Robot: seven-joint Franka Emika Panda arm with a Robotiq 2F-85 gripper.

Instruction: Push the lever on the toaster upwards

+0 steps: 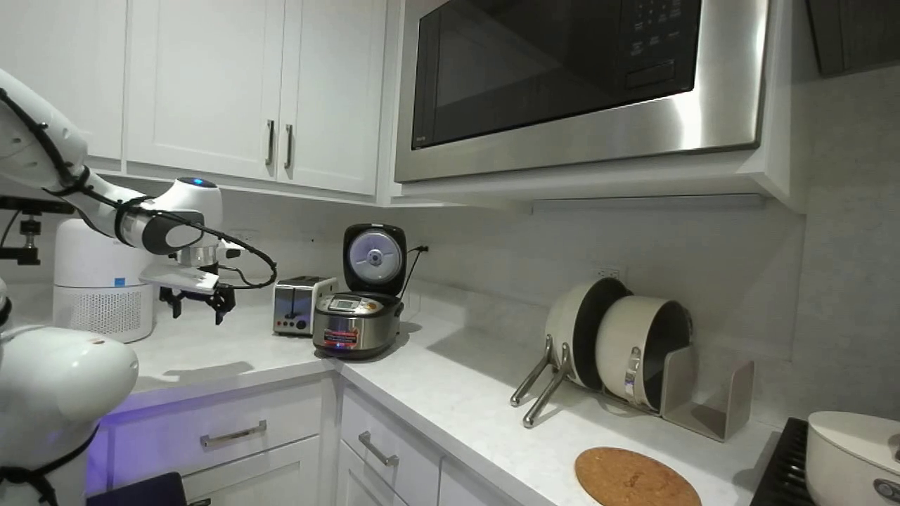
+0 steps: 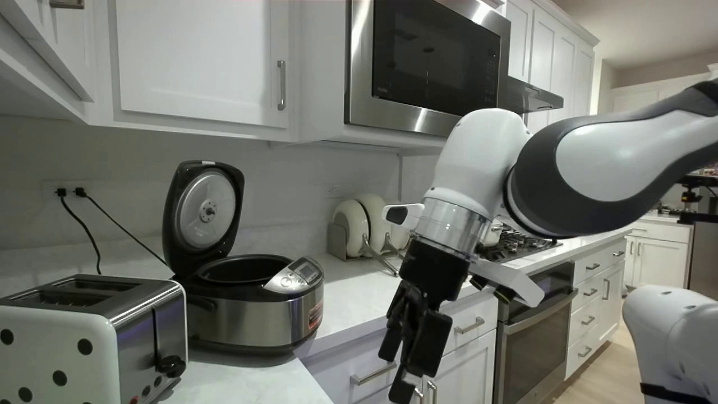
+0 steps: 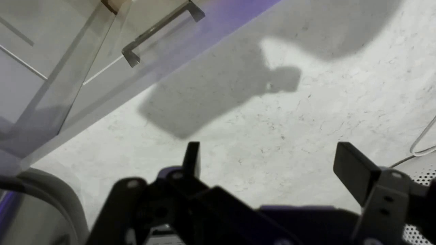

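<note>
We're reading this as the approach step, push not yet begun: the gripper [image 1: 197, 316] is hanging above the counter [image 1: 281, 355], clear of the toaster [image 1: 302, 306] in both exterior views. In the wrist view its fingers [image 3: 356, 170] are standing wide apart, holding nothing. The toaster is standing upright on that counter, just beside the steel rice cooker [image 1: 355, 330]; we're not managing to tell whether the two are touching. The lever [image 2: 170, 366] is sitting low on the toaster's end face [image 2: 137, 348], so we're judging that the next move is calling for going across to that end, getting a fingertip underneath and pushing straight up. That face is pointing out toward the counter's front edge; the long axis, we're judging, is running level from there back toward the wall [image 1: 309, 246], same way the bread slots [image 2: 61, 298] are running
</note>
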